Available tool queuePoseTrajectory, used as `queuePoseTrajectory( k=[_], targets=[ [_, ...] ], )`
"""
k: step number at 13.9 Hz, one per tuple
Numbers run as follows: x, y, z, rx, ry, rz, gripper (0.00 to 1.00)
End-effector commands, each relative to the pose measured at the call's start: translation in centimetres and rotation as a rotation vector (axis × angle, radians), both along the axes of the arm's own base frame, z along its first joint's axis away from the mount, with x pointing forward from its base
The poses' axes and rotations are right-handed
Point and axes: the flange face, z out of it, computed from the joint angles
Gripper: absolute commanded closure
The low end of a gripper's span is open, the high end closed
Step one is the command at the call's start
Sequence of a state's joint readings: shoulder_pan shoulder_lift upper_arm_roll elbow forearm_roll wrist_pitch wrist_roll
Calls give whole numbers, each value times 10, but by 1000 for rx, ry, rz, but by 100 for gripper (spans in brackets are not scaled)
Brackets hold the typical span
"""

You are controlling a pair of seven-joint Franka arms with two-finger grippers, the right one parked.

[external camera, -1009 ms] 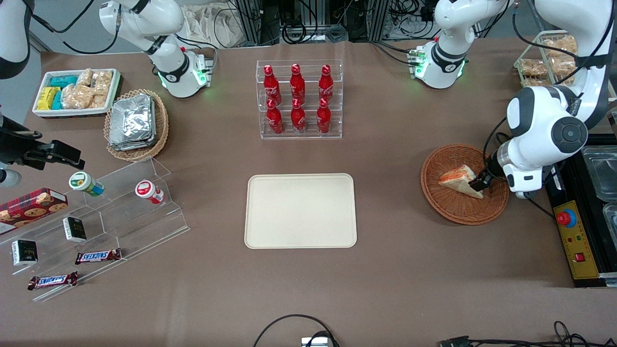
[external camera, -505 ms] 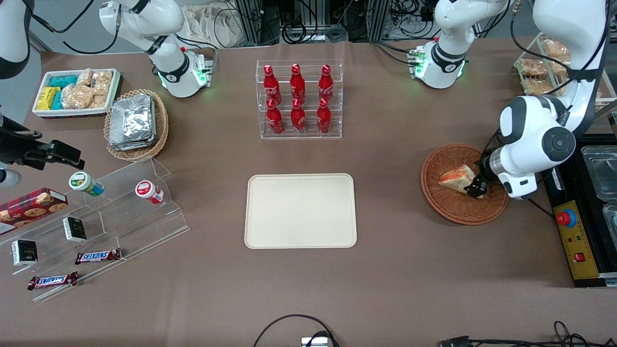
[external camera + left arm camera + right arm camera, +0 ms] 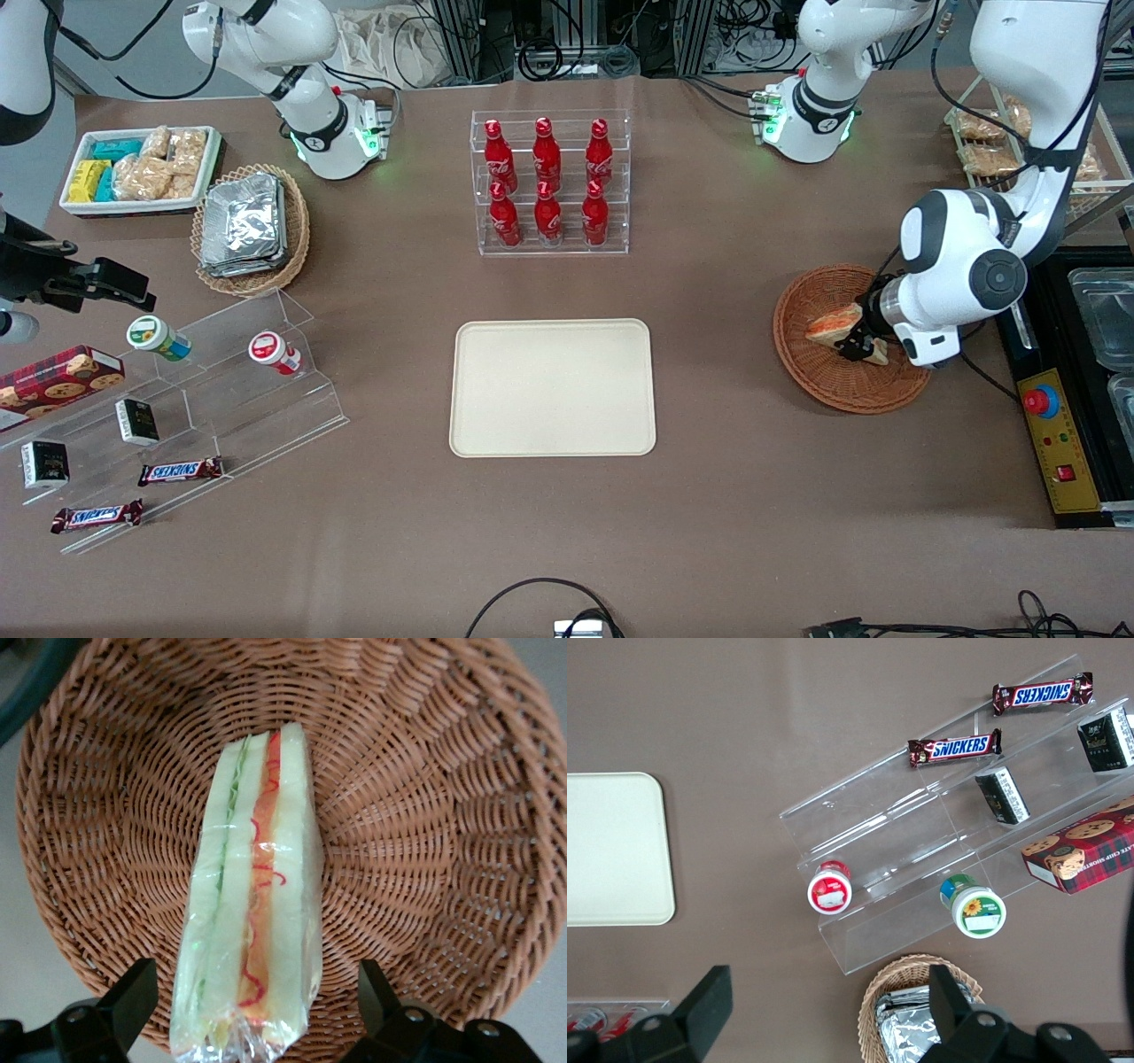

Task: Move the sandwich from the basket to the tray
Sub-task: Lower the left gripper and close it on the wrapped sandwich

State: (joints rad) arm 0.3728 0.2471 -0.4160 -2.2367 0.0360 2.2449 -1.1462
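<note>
Straddling sandwich [image 3: 252, 904] in basket [image 3: 425, 815]: gripper [image 3: 252, 1010] fingers [image 3: 133, 992] spread, one each side, not touching. Load likely light, soft, film-wrapped, slippery; pinch bread faces gently.

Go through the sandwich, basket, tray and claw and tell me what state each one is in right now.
sandwich: wrapped, lying in the basket, between the claw's open fingers, not gripped.
basket: holds only the sandwich.
tray: nothing on it.
claw: open, just above the basket, straddling the sandwich's end.
</note>
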Motion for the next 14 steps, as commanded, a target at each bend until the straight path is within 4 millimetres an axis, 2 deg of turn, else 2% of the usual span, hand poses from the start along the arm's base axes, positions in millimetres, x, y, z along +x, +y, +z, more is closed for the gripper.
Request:
queuePoseTrajectory(
  k=[1,3,4,5,6,7,10,12,14],
  targets=[
    [-3,-2,-9,2,-3,13,0],
    [-3,-3,-14,0,2,7,2],
    [-2,-2,-13,1,-4,9,24],
    [-2,-2,-10,3,-8,10,61],
    [-2,-1,-10,4,-8,13,82],
    [-1,-1,-9,5,-11,19,98],
    [2,-1,-5,13,-16,51,100],
    [8,-3,5,16,-34,51,100],
    [20,-13,36,29,-7,6,100]
  ],
)
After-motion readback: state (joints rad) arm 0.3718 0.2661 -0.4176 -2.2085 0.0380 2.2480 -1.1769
